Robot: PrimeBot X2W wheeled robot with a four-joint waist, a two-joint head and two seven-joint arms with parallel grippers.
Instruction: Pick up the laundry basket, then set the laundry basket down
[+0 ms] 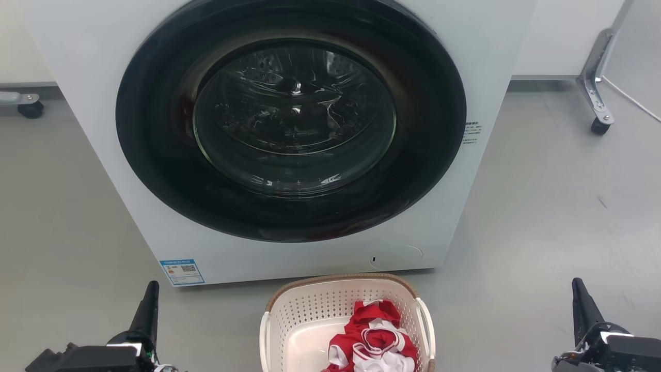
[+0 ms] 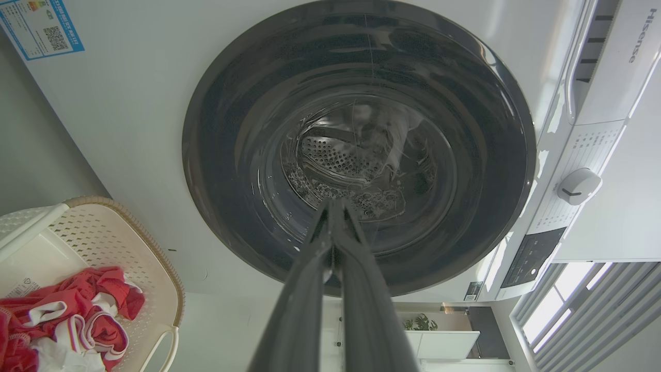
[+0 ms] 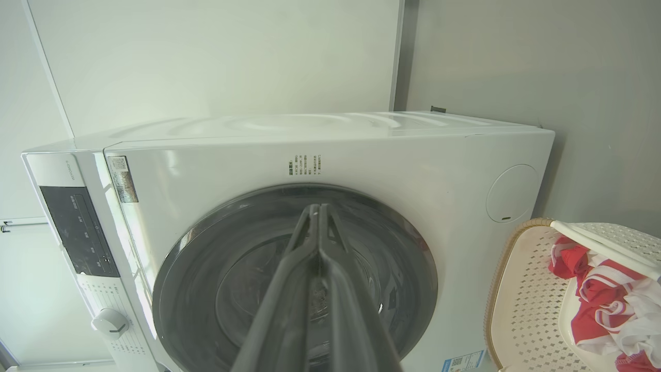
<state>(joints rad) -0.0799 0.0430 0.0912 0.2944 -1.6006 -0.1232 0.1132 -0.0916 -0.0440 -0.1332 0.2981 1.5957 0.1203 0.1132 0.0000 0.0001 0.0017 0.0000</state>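
Our left claw (image 1: 151, 290) ends in long matte-black fingers that taper from a broad base to a narrow, blunt tip. Behind them sits a blocky black housing (image 1: 77, 357) topped by a small white plate (image 1: 124, 347), with some small pale fittings at its edge that we cannot make out. Our right claw (image 1: 578, 290) matches it, with the same dark tapering blade. It has a rounded black collar (image 1: 601, 330) at its root, a white strip on top and a bit of grey metal below. From the wrist cameras, the left fingers (image 2: 304, 294) look dark grey and smooth, wide near the lens and slimming to a point. The right fingers (image 3: 289, 299) look the same.
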